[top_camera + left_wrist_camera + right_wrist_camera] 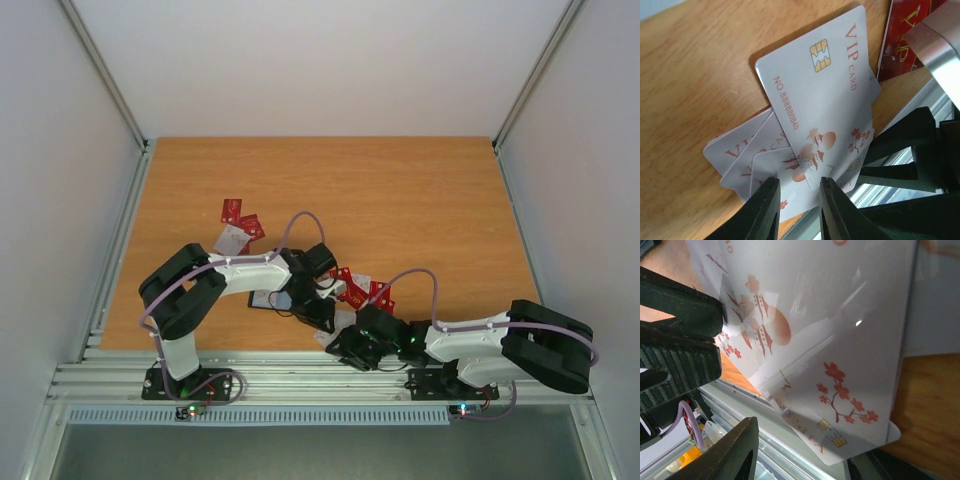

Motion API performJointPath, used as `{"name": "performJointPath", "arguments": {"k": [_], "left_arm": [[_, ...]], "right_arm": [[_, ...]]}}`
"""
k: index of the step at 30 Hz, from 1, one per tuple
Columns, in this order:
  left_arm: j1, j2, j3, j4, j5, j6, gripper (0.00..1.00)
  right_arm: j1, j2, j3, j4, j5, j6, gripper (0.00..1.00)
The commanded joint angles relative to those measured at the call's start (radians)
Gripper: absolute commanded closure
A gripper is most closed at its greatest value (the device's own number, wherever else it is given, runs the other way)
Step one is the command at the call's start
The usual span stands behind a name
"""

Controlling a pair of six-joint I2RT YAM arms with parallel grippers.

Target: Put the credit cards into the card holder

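Progress slight: credit cards [240,218] loose on bench [420,190], none visibly in card holder [270,300]. Jaws of left gripper [799,200] slightly apart over white cards [815,110]; those of right gripper [800,450] about half open at a white card.

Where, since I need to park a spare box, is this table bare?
Bare: the far half of the table beyond the red cards, and its right side past the right arm. Crowded: near-centre, where the left gripper and right gripper meet over white cards beside the card holder.
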Motion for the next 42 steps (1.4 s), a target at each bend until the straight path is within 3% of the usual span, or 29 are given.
{"name": "performJointPath", "arguments": {"k": [1, 6, 14, 27, 42], "left_arm": [[0.002, 0.015, -0.053, 0.025, 0.002, -0.003, 0.75], [0.002, 0.018, -0.081, 0.044, 0.001, -0.024, 0.75], [0.001, 0.029, -0.096, 0.058, 0.017, -0.036, 0.75], [0.002, 0.017, -0.134, 0.098, 0.062, -0.071, 0.75], [0.002, -0.054, -0.127, 0.073, 0.068, -0.093, 0.75]], "right_arm": [[0.027, 0.040, -0.023, 0.021, 0.102, 0.033, 0.54], [0.047, 0.071, -0.028, 0.068, 0.127, 0.047, 0.57], [0.059, 0.041, -0.017, 0.048, 0.163, 0.041, 0.72], [0.066, -0.077, 0.056, -0.131, 0.208, -0.008, 0.81], [0.066, -0.150, 0.136, -0.312, 0.233, 0.005, 0.99]]}}
